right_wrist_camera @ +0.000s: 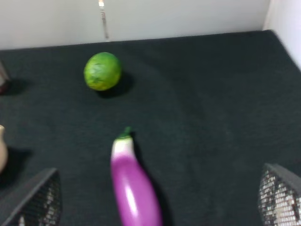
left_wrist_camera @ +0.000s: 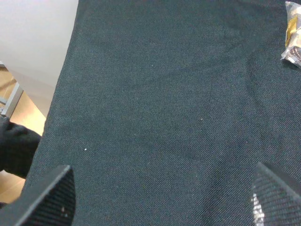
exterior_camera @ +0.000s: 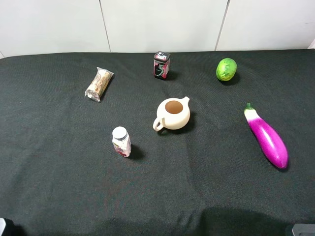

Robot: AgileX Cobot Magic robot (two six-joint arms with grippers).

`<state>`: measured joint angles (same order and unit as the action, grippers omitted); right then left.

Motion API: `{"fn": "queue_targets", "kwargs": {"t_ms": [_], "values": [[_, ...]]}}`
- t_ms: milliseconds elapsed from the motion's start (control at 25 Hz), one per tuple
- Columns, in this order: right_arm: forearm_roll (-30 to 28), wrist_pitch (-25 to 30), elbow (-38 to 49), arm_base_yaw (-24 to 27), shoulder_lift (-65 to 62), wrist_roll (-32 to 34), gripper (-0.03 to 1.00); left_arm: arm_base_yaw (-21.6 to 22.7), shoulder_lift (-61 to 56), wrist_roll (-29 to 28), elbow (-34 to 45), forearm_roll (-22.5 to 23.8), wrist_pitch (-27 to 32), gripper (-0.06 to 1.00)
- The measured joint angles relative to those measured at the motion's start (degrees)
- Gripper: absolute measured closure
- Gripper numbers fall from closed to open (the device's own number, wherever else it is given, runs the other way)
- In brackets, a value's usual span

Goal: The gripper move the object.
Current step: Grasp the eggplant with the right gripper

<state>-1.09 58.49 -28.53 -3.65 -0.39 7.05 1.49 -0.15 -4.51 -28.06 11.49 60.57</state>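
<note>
Right end effector (right_wrist_camera: 159, 197) has its two mesh-faced fingers spread wide with nothing between them, and the left end effector (left_wrist_camera: 162, 197) is spread the same way over bare black cloth. Neither touches anything.

The toy eggplant (exterior_camera: 267, 137) lies flat on the right side of the desk (exterior_camera: 59, 172), well apart from the other items. Its long axis runs roughly front to back. The green stem and white neck point toward the back wall and a little toward the middle, and the fat purple end lies nearer the front right. A round green fruit (exterior_camera: 226, 69) sits beyond the stem end, and a cream teapot (exterior_camera: 173, 113) stands toward the centre.

In the right wrist view the eggplant (right_wrist_camera: 134, 188) sits between the fingers but slightly toward one of them, with its length running away from the camera toward the green fruit (right_wrist_camera: 102, 70). The open fingers therefore already straddle its narrow width rather than its length. That frame is blurred, so I cannot tell how high the fingers are above it.

The right arm is clearly the nearer one. The left wrist view shows only cloth and the end of a wrapped snack (left_wrist_camera: 294, 37). The coming move is probably a forward, downward reach with a slight sideways correction to centre on the purple body. Its glossy, rounded surface could roll or slip if pinched off-centre.
</note>
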Motion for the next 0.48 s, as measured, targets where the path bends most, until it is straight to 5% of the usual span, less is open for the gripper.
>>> {"fn": "queue_targets", "kwargs": {"t_ms": [240,480], "values": [[1.1,0.0,0.0,0.0,0.6,0.1,0.34,0.0,0.0,0.0,0.0,0.0,0.0,0.15],[2.3,-0.4,-0.1,0.0,14.0,0.2,0.34,0.0,0.0,0.0,0.0,0.0,0.0,0.15]]}}
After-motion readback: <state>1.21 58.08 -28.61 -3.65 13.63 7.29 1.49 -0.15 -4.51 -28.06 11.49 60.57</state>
